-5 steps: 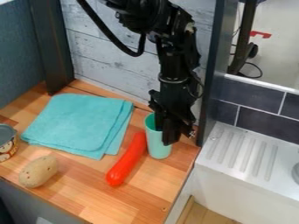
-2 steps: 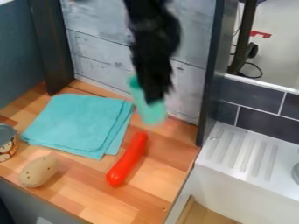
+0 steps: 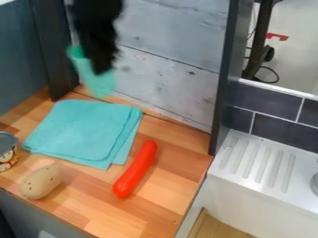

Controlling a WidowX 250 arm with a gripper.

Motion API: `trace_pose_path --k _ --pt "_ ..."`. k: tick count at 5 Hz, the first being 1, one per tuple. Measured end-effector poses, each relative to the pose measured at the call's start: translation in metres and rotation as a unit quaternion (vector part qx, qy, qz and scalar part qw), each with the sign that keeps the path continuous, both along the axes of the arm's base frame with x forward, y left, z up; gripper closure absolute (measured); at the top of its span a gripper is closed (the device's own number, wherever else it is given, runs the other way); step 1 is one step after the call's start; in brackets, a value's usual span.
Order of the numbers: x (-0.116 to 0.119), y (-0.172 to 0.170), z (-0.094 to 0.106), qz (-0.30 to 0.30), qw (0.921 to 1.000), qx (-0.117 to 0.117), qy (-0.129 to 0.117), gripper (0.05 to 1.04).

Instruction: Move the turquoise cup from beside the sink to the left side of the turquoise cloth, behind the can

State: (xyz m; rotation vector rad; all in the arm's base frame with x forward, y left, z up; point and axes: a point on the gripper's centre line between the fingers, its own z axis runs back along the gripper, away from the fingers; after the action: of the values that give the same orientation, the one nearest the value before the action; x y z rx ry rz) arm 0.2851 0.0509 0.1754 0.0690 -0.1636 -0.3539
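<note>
In the camera view, my gripper is closed around the turquoise cup, a finger overlapping its wall. I have the cup raised, tilted, near the wooden wall, above the far edge of the folded cloth; motion blurs both.

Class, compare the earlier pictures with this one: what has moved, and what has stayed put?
The gripper has lifted the green cup off the counter beside the red sausage and carried it left across the picture. The cloth, potato, can and sausage stayed put.
</note>
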Motion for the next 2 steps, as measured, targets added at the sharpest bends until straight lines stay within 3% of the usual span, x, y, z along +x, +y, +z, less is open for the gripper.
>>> trace_pose_path --k 1,2 --pt "-0.02 0.048 0.003 0.089 0.9958 0.011 0.014 0.993" --pt "-0.028 0.096 -0.01 0.135 0.9901 0.009 0.038 0.993"
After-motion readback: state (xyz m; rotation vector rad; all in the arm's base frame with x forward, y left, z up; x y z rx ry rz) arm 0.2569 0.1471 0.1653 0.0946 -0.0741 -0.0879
